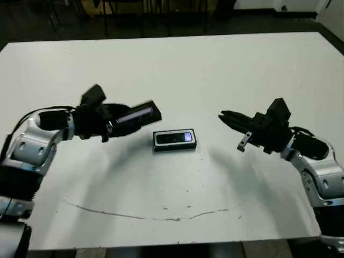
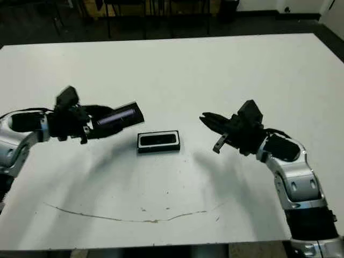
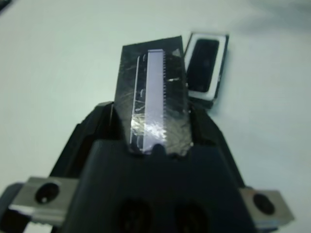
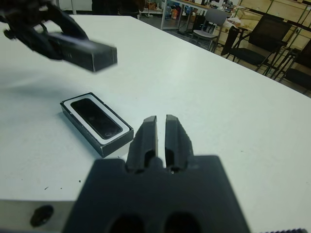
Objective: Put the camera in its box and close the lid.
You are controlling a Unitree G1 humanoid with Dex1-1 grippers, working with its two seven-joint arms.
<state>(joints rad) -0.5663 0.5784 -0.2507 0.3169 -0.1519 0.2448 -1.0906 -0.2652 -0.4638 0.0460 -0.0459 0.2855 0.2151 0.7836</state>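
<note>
Lid [image 1: 138, 115] clamped in left gripper [image 3: 153, 119], aloft at 10 o'clock of box [image 1: 174, 140]. Camera [image 4: 96, 117] already seated inside, mid-tabletop [image 1: 177, 70]. Right gripper [image 4: 161, 136] clenched, empty, at 3 o'clock. Next: level lid, square edges over rim, lower gently.

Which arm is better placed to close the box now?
Left. The left gripper already holds the flat glossy black lid just beside the black-rimmed, white-lined box, camera inside. The right gripper is empty, fingers together.
</note>
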